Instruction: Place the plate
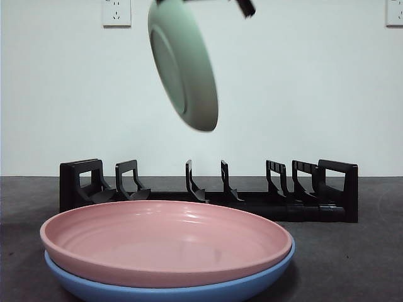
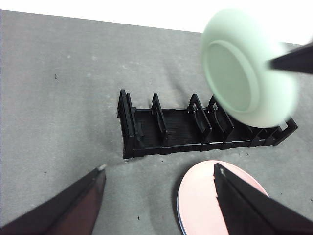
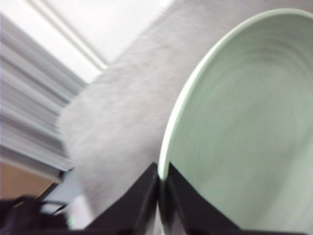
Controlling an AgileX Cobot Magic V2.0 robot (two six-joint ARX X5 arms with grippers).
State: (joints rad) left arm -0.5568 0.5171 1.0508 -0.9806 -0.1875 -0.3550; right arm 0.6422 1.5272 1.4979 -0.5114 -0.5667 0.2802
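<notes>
The right gripper [image 3: 161, 196] has its two black jaws pinched tight on the rim of a round, pale green plate [image 1: 184, 66]. The green plate hangs high in the air, tipped almost on its edge, above the middle of a long black plastic plate rack [image 1: 208, 192] with upright dividers. The rack sits on the grey table [image 2: 58, 88], towards the far side. In front of it, near the camera, a round pink plate [image 1: 167, 239] lies stacked on a round blue plate [image 1: 189, 290].

The left gripper [image 2: 159, 181] waits high over the table with its jaws wide apart and nothing between them. It is to the left of the green plate.

The step looks like bringing the green plate down into one slot of the rack. To do it well, the plate should stand fully upright first, with its edge lined up along a gap between two dividers. Then it should go straight down, slowly, so the rim does not bump a divider or push the rack. The jaws should let go only when the plate rests on the rack floor and leans on a divider. It should also stay away from the pink plate in front.

No words, brands or labels can be read on anything. Two white wall sockets [image 1: 116, 12] show on the far wall, but there is no writing to make out.
</notes>
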